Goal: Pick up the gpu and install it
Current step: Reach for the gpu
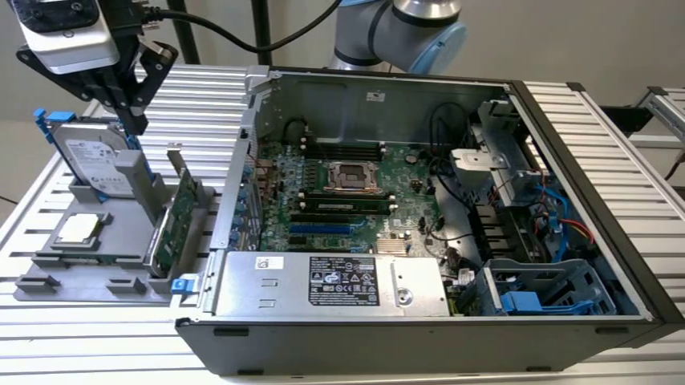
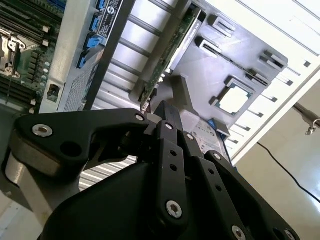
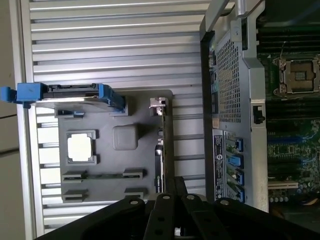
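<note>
Hand (image 1: 134, 120) hangs above the upright gpu (image 1: 173, 227), not touching.

surface: ribbed metal table (image 1: 107, 337) | on it: grey holder tray (image 1: 43, 277), open computer case (image 1: 374, 349)

gpu (image 1: 175, 223): green board face, upright on edge (in grey holder (image 1: 64, 271)), uninstalled.

1. A black-and-white label (image 1: 342, 281) is lying on the power supply (image 1: 241, 290), its print too small to read.
2. A white sticker (image 1: 377, 95) is sitting on the computer case (image 1: 321, 104), illegible.
3. A pale label (image 1: 102, 168) is covering the hard drive (image 1: 77, 140), unreadable.
4. In the first wrist view, a dark label strip (image 3: 219, 155) is running down the case's back, illegible.
</note>
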